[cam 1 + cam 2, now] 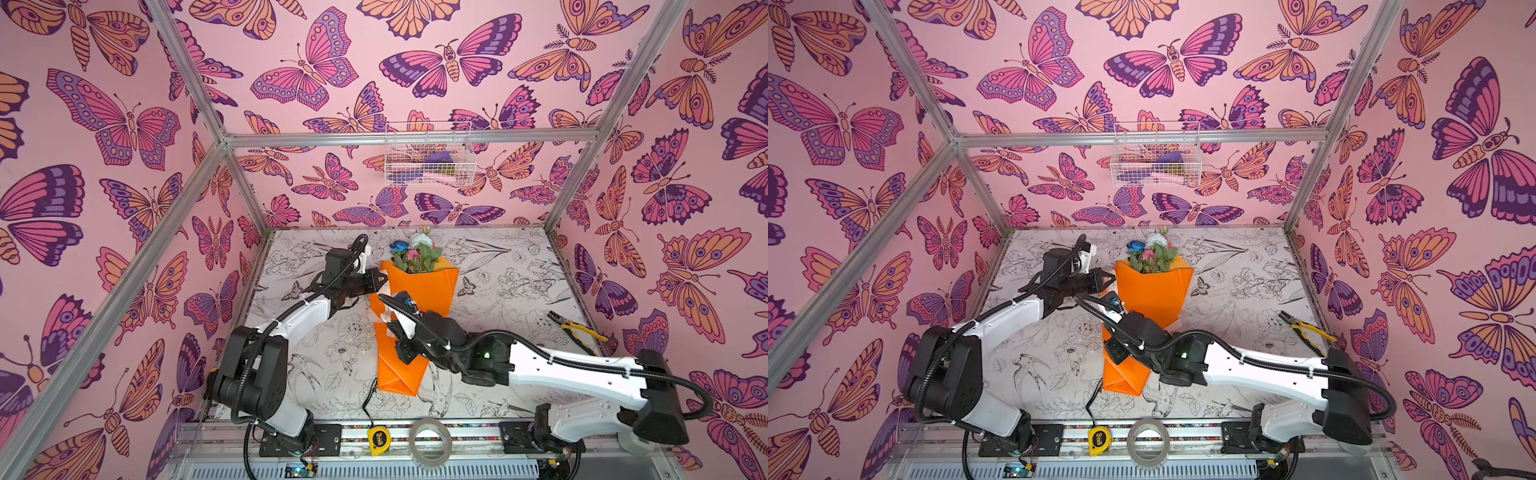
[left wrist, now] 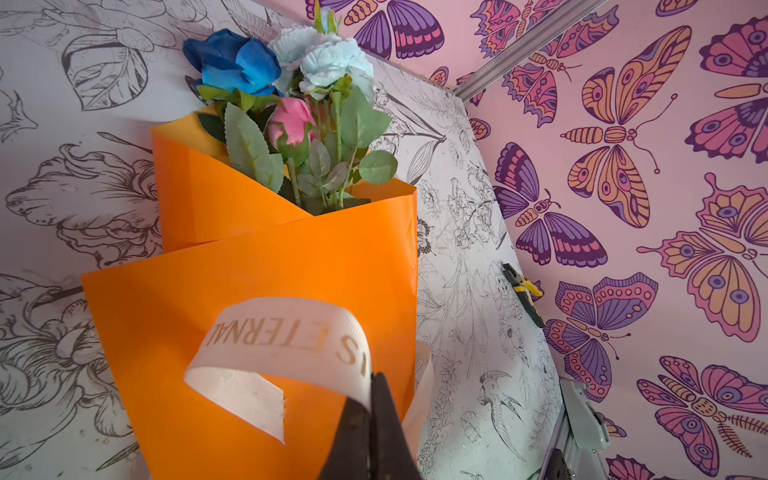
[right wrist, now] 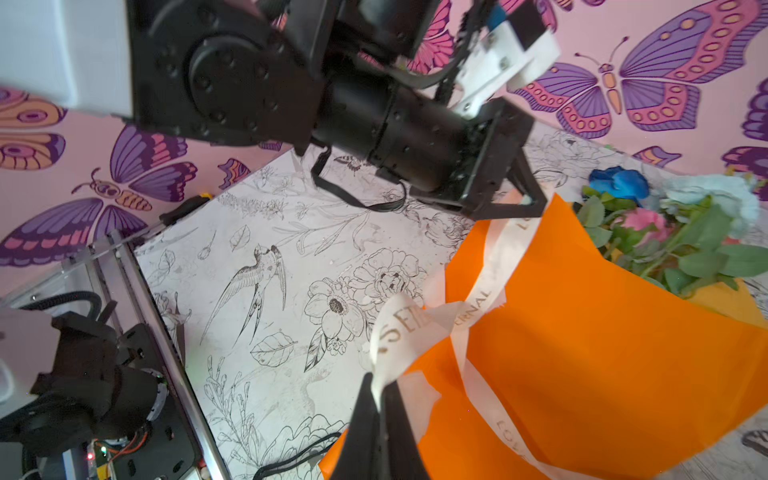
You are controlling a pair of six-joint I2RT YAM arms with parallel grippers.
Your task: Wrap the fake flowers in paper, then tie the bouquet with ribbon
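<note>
The bouquet of fake flowers (image 1: 415,291) lies on the bench (image 1: 519,270), in the middle of both top views. The left tool (image 2: 371,388) and the right tool (image 3: 380,388) are each closed on the ribbon (image 3: 478,299), only by the tips. I think an uneven pull may slip it free or drag the light bouquet. The wire basket (image 1: 430,156), upper centre, holds purple and pink things that I cannot identify.
</note>
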